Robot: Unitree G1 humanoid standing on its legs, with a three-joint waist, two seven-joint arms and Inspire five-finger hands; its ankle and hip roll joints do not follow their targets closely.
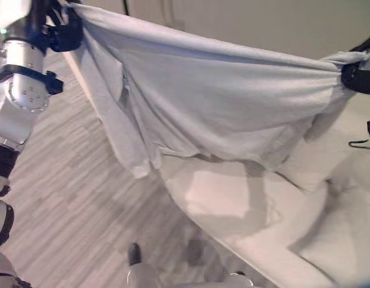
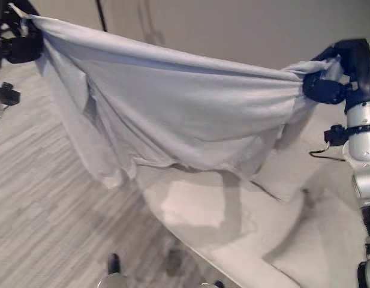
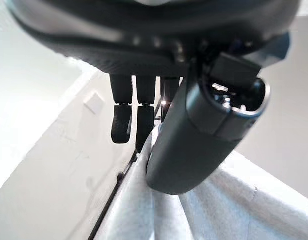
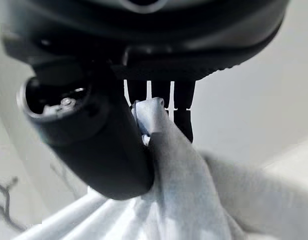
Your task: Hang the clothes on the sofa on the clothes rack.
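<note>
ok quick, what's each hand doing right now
Left hand: shut on one end of the white garment.
Right hand: shut on the other end, the cloth stretched between them above the sofa.

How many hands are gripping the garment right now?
2: the left hand pinches one end of the pale garment, the right hand the other, stretched above the sofa.

We see a pale grey-white garment [image 1: 202, 102], plain, no pattern. Sofa [image 1: 280, 240] under it is off-white, also plain, with off-white cushions [image 2: 316, 240]. Floor [image 1: 71, 198] is grey wood-look planks, streaky striped grain. Wall [image 2: 232, 30] behind is flat beige-grey. Left hand [image 1: 66, 33] and right hand [image 2: 325, 89] are both dark, near black; the arms are silver-grey with black bands. Black cable sticks out from the right arm.
</note>
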